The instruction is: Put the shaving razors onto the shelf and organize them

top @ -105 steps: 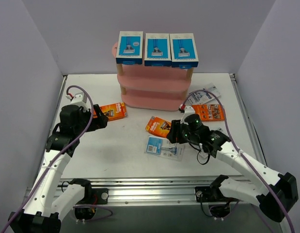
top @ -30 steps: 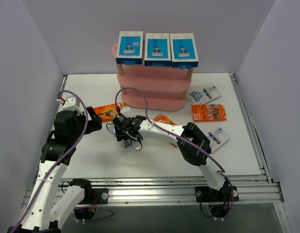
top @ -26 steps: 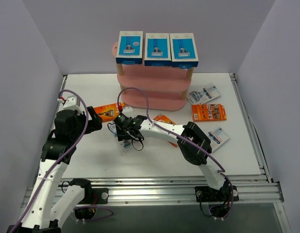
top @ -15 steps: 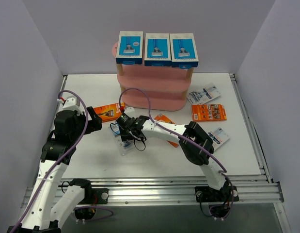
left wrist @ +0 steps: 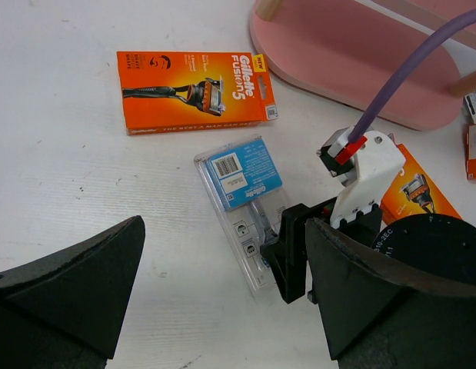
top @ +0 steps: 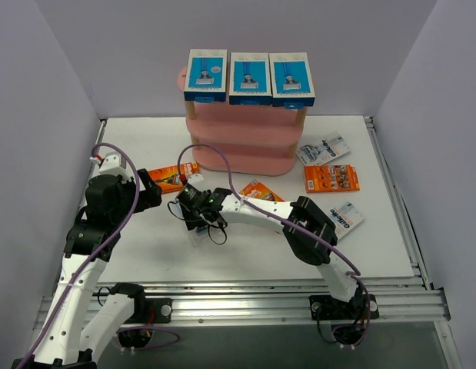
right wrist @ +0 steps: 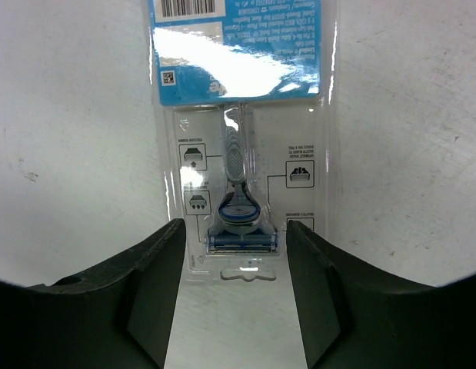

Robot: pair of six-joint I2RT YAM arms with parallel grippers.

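Three blue-and-white razor boxes (top: 250, 78) stand in a row on the top board of the pink shelf (top: 241, 146). A clear blister razor pack (top: 198, 231) (left wrist: 241, 177) (right wrist: 238, 115) lies flat on the table, left of centre. My right gripper (top: 193, 211) (right wrist: 236, 254) is low over its razor-head end, open, one finger (left wrist: 295, 246) on each side. An orange razor pack (top: 174, 175) (left wrist: 193, 90) lies just beyond it. My left gripper (top: 149, 194) (left wrist: 222, 231) hovers wide open with nothing in it, left of both packs.
A second orange pack (top: 261, 191) (left wrist: 414, 192) is partly covered by the right arm. At the right lie an orange card (top: 331, 178) and two clear packs (top: 324, 147) (top: 347, 217). The right arm's purple cable (top: 214, 154) loops in front of the shelf's lowest board.
The right arm has swung from the table's middle to the left, taking the clear pack with it. Over the last second its jaws widened and the gripper shifted slightly to the left. The left arm stayed.
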